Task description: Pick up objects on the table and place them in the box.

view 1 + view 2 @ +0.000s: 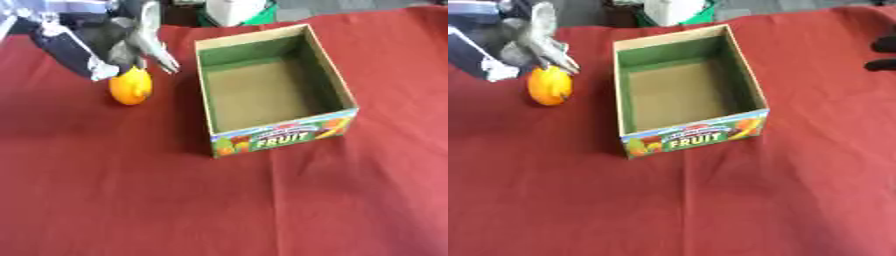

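An orange fruit (130, 87) lies on the red cloth left of the box. My left hand (131, 42) hangs right over it, open, with the thumb at the fruit's left and the fingers (164, 59) pointing down past its upper right. The cardboard box (284, 137) with green inner walls and a "FRUIT" label stands in the middle, with nothing inside it. Only a dark bit of my right hand (882, 46) shows at the right edge, well away from the box.
A white and green thing (234, 11) stands beyond the table's far edge behind the box. The red cloth (219, 210) spreads wide and bare in front of the box and to its right.
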